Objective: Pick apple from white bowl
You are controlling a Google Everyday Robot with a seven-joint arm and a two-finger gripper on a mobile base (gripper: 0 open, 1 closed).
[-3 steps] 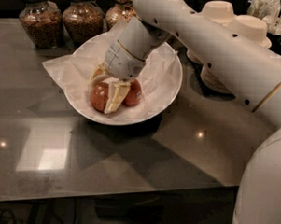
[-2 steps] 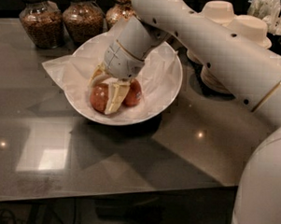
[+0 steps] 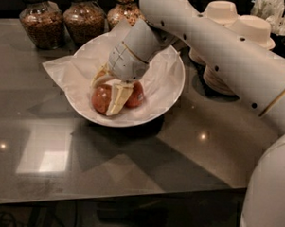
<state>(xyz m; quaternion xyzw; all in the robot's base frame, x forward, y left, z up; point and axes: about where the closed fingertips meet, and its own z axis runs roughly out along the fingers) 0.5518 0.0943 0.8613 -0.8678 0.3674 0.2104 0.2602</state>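
Grey table [image 3: 130, 181] carries white bowl [image 3: 174, 95], jars [image 3: 85, 20], paper bowls [image 3: 220, 78]; gripper [image 3: 108, 92] in bowl.

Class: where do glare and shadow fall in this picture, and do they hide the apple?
Camera view: a pale rectangular glare patch sits on the dark table; shadow pools under the white bowl; the gripper, down in the bowl, partly covers the apple, which is dim but visible.

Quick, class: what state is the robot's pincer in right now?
Pincer: closed on the apple, down inside the white bowl.
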